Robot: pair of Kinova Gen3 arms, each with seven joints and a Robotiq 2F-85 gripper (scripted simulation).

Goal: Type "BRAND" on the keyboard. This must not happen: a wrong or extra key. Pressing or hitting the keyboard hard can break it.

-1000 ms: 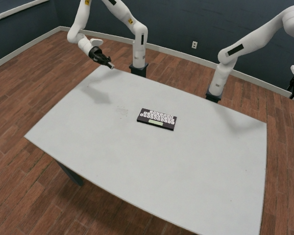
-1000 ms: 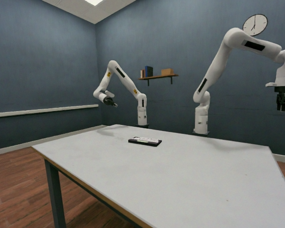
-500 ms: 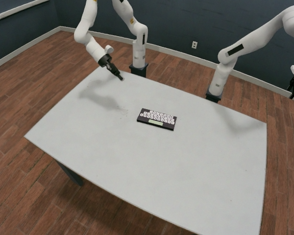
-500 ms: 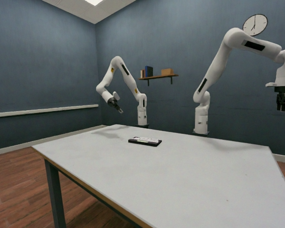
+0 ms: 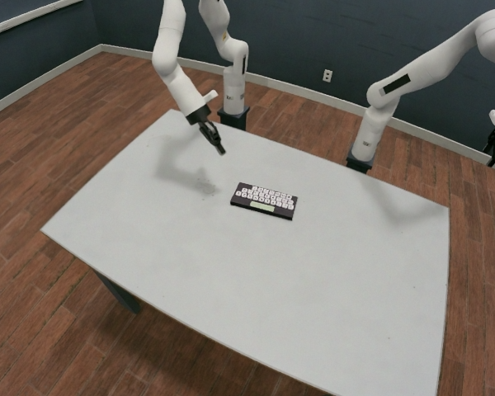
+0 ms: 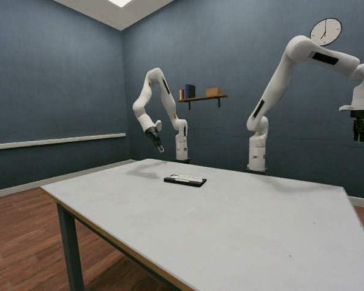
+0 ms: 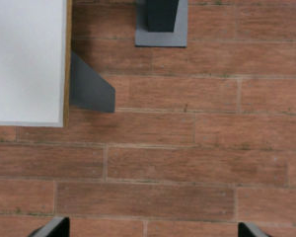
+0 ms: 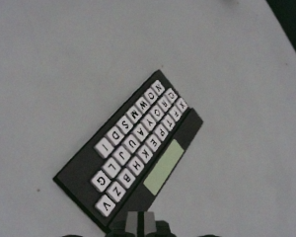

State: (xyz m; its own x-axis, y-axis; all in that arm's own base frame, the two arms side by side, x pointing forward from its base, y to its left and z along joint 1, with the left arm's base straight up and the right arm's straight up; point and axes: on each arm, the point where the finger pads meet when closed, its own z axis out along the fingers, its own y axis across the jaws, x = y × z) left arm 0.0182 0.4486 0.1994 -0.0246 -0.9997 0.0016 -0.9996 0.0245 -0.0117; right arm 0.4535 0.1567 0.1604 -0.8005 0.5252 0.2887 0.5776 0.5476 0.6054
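Note:
The dark keyboard (image 5: pixel 241 201) (image 6: pixel 196 183) (image 8: pixel 79 174) lies flat on the table, with white letter keys and a pale green bar. In the right wrist view it lies diagonally; the B key (image 8: pixel 126 178), R key (image 8: pixel 164 103), A key (image 8: pixel 140 131), N key (image 8: pixel 158 87) and D key (image 8: pixel 115 134) show. My right gripper (image 5: pixel 221 151) (image 6: pixel 161 151) (image 8: pixel 141 219) is shut and empty, above the table behind and left of the keyboard in the top view, touching nothing. My left gripper (image 5: pixel 491 163) (image 6: pixel 359 140) (image 7: pixel 153 228) is open and empty, far right, beyond the table's edge.
The white table (image 5: pixel 256 272) (image 6: pixel 207 225) (image 7: pixel 25 64) bears the keyboard. Other letter keys sit close around the named ones. The two arm bases stand beyond the table's back edge. A wall shelf (image 6: pixel 204 97) is behind.

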